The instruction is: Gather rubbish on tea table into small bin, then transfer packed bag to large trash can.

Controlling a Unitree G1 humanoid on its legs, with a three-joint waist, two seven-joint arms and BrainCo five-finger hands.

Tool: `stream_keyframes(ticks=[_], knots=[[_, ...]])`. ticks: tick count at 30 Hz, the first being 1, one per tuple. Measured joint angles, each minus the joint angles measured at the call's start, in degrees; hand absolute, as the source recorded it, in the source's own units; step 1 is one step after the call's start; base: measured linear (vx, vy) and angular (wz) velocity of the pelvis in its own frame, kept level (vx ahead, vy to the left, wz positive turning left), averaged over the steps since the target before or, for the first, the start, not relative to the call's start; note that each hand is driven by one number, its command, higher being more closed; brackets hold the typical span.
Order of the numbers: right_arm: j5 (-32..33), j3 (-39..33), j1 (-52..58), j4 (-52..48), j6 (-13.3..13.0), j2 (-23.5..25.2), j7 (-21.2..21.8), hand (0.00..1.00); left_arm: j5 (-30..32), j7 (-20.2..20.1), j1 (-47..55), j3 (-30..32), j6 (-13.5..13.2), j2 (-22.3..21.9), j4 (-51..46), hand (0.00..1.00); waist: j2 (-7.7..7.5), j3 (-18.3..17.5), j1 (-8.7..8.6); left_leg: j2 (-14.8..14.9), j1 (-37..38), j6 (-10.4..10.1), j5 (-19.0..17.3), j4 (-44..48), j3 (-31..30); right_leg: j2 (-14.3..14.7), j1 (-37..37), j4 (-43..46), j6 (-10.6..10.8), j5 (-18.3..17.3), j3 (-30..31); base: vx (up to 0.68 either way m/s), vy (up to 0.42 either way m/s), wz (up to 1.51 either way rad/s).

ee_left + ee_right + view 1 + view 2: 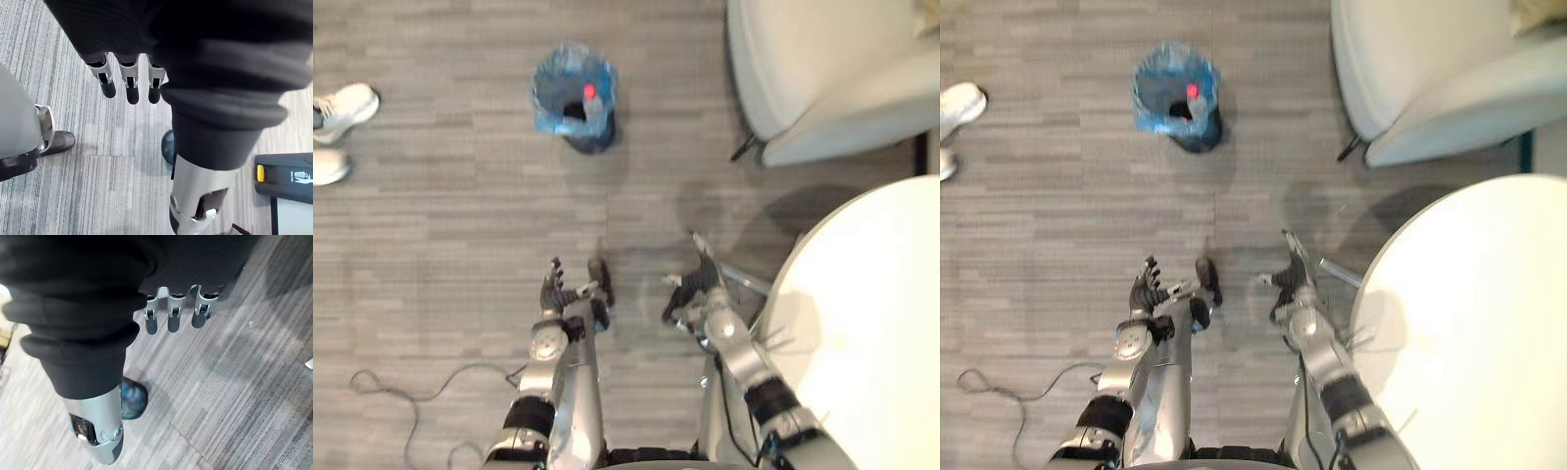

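A person's white shoes (pixel 340 110) stand at the far left of the floor (pixel 440 245). My left robot hand (pixel 570 294) hangs above the floor, fingers relaxed and empty, with the blue-lined small bin (pixel 575 96) standing well ahead of it. My right robot hand (pixel 697 284) hovers alongside, equally loose and empty, near the white counter (pixel 871 323).

The floor (pixel 460 215) is finished in grey planks with a fine ribbed, matt texture. The small bin (pixel 592 137) is lined with a thin, crinkled, translucent blue plastic bag (pixel 556 86). The table (pixel 871 323) top is rendered smooth, white and matt. The left hand (pixel 570 297) and right hand (pixel 700 286) are fitted with silver metal fingers (pixel 128 84) and a dark, matt, ribbed cover (pixel 220 83)
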Motion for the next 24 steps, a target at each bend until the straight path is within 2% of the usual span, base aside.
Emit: stream_keyframes(ticks=[3, 5, 6, 7, 10, 12, 13, 14, 15, 18, 21, 22, 23, 24], knots=[[4.83, -3.78, 2.36, 2.78, -0.31, -0.28, 1.69, 0.0, 0.37, -0.69, 2.67, -1.42, 0.55, 1.63, 3.23, 0.0, -0.35, -3.23, -1.08, -1.34, 5.74, -0.71, 1.26, -6.17, -0.5, 1.21, 5.34, -5.45, 0.97, 1.2, -0.46, 0.16, -0.037, 0.01], [5.94, -4.54, 3.82, 4.67, -1.0, -0.9, 3.34, 0.0, 0.45, -1.6, 4.36, -1.34, 0.73, 2.23, 4.71, 0.0, 0.14, -4.81, -1.12, -1.86, 9.77, -0.73, 2.34, -9.64, -0.83, 2.27, 9.27, -9.03, 1.22, 2.11, -0.72, 0.22, 0.001, 0.02], [6.06, -5.13, 5.87, 6.85, -1.08, -1.13, 3.83, 0.0, 0.59, -1.84, 5.66, -1.36, 0.74, 2.57, 5.75, 0.0, 1.01, -7.34, -1.4, -2.64, 12.64, 0.15, 3.49, -11.82, -2.17, 2.64, 13.03, -11.67, 1.28, 2.53, -2.27, 0.21, 0.0, 0.3], [5.93, -5.62, 6.48, 7.28, -1.1, -1.22, 3.97, 0.0, 1.01, -1.99, 5.87, -1.35, 0.72, 2.65, 5.76, 0.0, 1.37, -7.72, -1.56, -2.9, 13.45, 0.59, 3.96, -12.3, -2.8, 2.62, 14.37, -12.13, 1.26, 2.55, -3.08, 0.21, -0.008, 0.53], [4.99, -7.34, 7.95, 9.08, -1.24, -2.2, 4.9, 0.0, 2.89, -2.93, 6.6, -1.4, 0.66, 3.31, 5.73, 0.0, 2.44, -9.35, -2.32, -3.46, 14.99, 0.26, 4.38, -12.9, -4.15, 2.42, 18.64, -13.88, 1.54, 2.35, -6.52, 0.16, -0.002, 0.57], [4.92, -8.84, 8.16, 10.3, -1.81, -2.67, 4.98, 0.0, 4.47, -3.09, 6.65, -1.4, 0.68, 3.89, 5.71, 0.0, 2.46, -9.35, -2.49, -3.12, 15.55, -0.92, 5.26, -12.97, 0.12, 2.04, 21.25, -15.9, 1.63, 2.35, -8.65, 0.05, 0.034, 0.49], [4.82, -9.04, 8.63, 11.5, -1.81, -3.13, 4.99, 0.0, 5.23, -3.75, 6.92, -1.35, 0.69, 4.24, 5.68, 0.0, 2.67, -9.45, -2.55, -1.44, 16.47, 0.6, 3.71, -12.76, 7.7, 2.04, 23.3, -17.14, 1.84, 2.5, -10.41, 0.04, 0.075, 0.55], [4.32, -9.03, 9.4, 12.48, -1.78, -3.51, 5.05, 0.0, 5.62, -4.2, 7.23, -1.33, 0.68, 4.39, 5.68, 0.0, 3.24, -9.81, -2.6, 0.23, 17.37, 3.19, 1.88, -12.14, 14.88, 2.28, 24.79, -17.9, 2.26, 2.54, -11.86, 0.06, 0.092, 0.53], [3.85, -9.05, 9.75, 13.01, -1.76, -4.01, 5.14, 0.0, 6.11, -4.21, 7.37, -1.3, 0.68, 4.44, 5.68, 0.0, 3.38, -9.96, -2.57, 0.71, 17.55, 4.35, 1.18, -11.85, 17.13, 2.3, 25.25, -18.07, 2.66, 2.43, -12.32, 0.07, 0.093, 0.4], [2.75, -9.0, 9.99, 14.41, -1.5, -4.42, 6.18, 0.0, 7.12, -5.26, 9.04, -0.69, 0.69, 4.9, 5.89, 0.0, 3.31, -10.03, -2.42, -0.21, 17.24, 6.38, 0.11, -10.11, 17.2, 1.31, 26.14, -18.71, 5.02, 2.8, -12.3, 0.09, 0.114, 0.16], [2.64, -9.03, 9.94, 16.21, -1.26, -4.41, 6.39, 0.0, 7.12, -5.3, 12.3, 0.55, 1.22, 4.35, 6.57, 0.0, 3.08, -10.14, -2.08, -0.94, 17.28, 6.63, -6.26, -4.98, 17.84, -2.4, 26.09, -13.97, 7.43, 0.43, -11.04, 0.1, 0.147, -0.03], [2.63, -9.03, 9.84, 16.69, -1.11, -4.44, 6.61, 0.0, 7.11, -5.31, 13.77, 0.72, 1.61, 4.37, 6.57, 0.0, 2.71, -10.28, -2.04, -1.81, 17.66, 6.85, -8.41, -3.38, 17.97, -4.55, 25.85, -10.69, 8.2, -0.79, -10.5, 0.09, 0.113, -0.02], [2.63, -9.05, 9.77, 17.04, -1.09, -4.51, 6.73, 0.0, 7.11, -5.3, 14.46, 0.85, 1.77, 4.33, 6.59, 0.0, 2.55, -10.38, -2.27, -2.32, 17.97, 6.92, -9.44, -2.8, 18.09, -5.57, 25.4, -8.47, 8.45, -1.09, -9.97, 0.15, 0.167, 0.03], [2.62, -9.01, 9.63, 17.17, -0.62, -4.67, 7.13, 0.0, 7.09, -5.19, 15.37, 1.2, 1.91, 4.31, 6.5, 0.0, 2.59, -10.35, -2.31, -3.59, 18.58, 7.79, -10.87, -2.02, 17.86, -8.82, 21.76, 0.65, 5.36, 0.73, -6.28, 0.12, 0.145, 0.1]])
